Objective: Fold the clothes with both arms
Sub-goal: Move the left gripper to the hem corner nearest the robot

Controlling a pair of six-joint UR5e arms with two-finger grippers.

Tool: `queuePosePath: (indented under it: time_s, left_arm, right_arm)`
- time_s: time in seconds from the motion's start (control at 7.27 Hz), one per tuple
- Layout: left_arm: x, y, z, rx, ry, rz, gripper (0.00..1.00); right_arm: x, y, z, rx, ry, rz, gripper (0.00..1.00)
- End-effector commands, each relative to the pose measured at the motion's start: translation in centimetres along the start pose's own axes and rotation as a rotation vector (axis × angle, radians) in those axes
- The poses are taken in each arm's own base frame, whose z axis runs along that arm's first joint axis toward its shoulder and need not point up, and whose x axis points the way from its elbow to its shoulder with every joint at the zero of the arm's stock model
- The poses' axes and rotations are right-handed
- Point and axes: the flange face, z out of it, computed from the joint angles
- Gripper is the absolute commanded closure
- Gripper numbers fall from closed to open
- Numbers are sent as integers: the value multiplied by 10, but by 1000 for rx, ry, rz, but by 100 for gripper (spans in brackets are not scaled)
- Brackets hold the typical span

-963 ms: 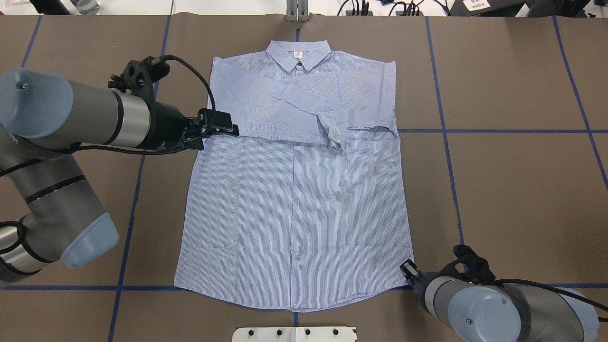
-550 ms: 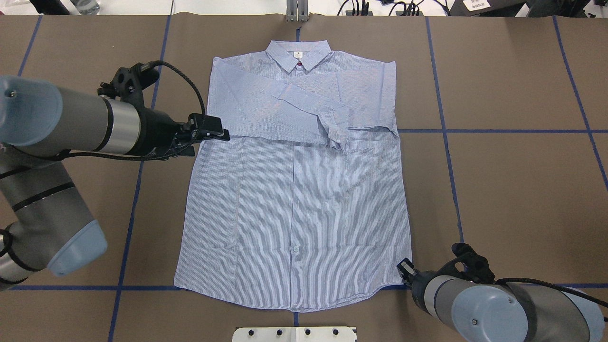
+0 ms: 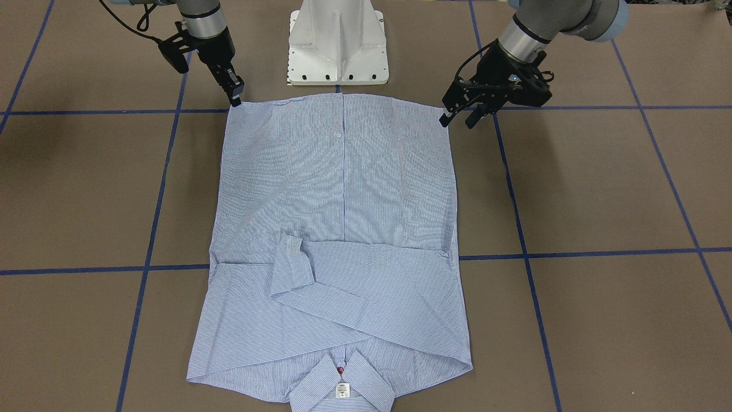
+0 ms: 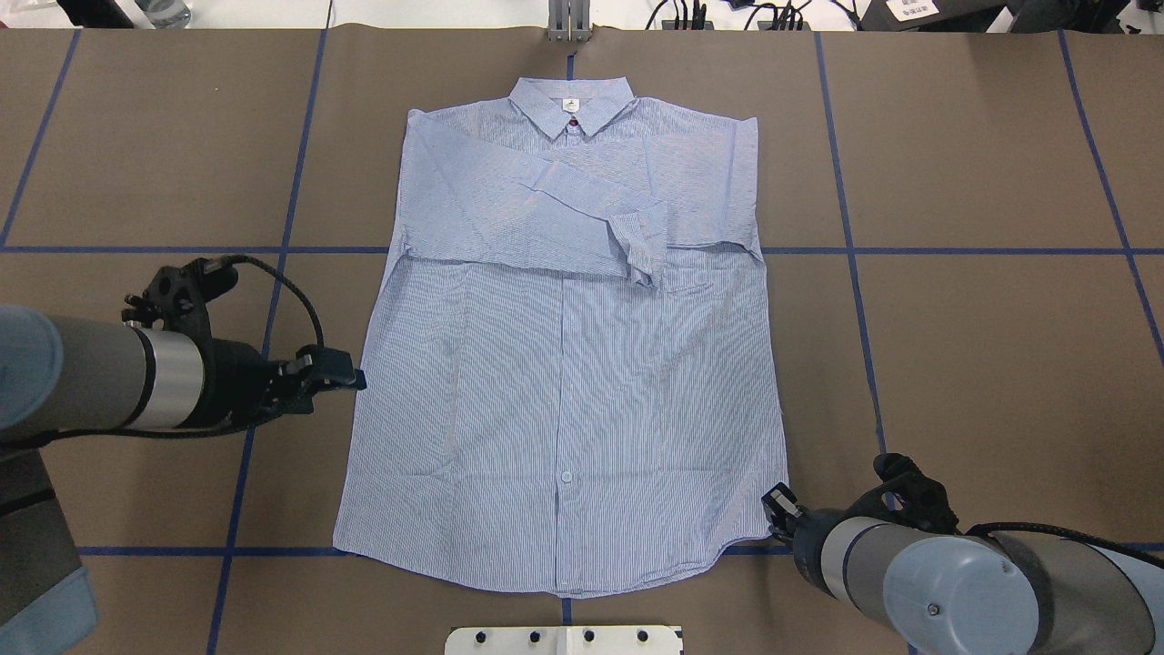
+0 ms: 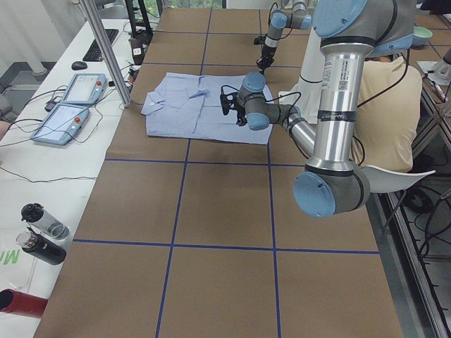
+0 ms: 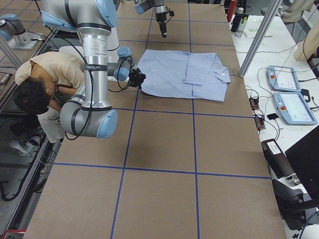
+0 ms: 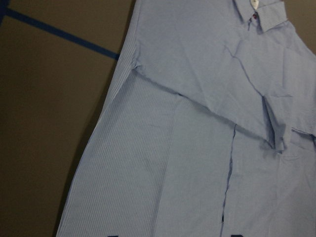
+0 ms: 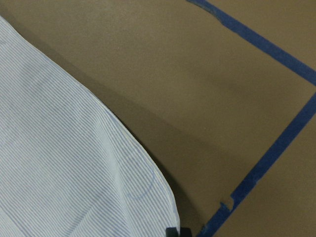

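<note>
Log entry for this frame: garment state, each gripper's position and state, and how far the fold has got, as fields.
garment: shirt flat, front up, collar away from the robot
sleeves: both folded across the chest
left gripper: open, beside the shirt's edge on the robot's left, holding nothing
right gripper: at the hem corner; shut, gripping it
body fold: not yet done
</note>
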Motion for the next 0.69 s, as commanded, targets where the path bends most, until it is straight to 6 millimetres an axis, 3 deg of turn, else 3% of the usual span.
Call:
queuePosePath:
  time_s: [0.0, 0.28, 0.41, 0.55]
  left_arm:
    - [-31, 28, 18, -30, -72, -22, 0]
    - [-52, 64, 61, -86, -155, -127, 6]
    - [-52, 69, 64, -95, -160, -131, 11]
    - [-55, 80, 71, -112, -175, -156, 25]
  right_arm:
    - [0, -5, 1, 11, 2, 3, 100]
    - [6, -10, 5, 34, 22, -2, 100]
    - [6, -10, 5, 34, 24, -3, 100]
    - [6, -10, 5, 34, 24, -3, 100]
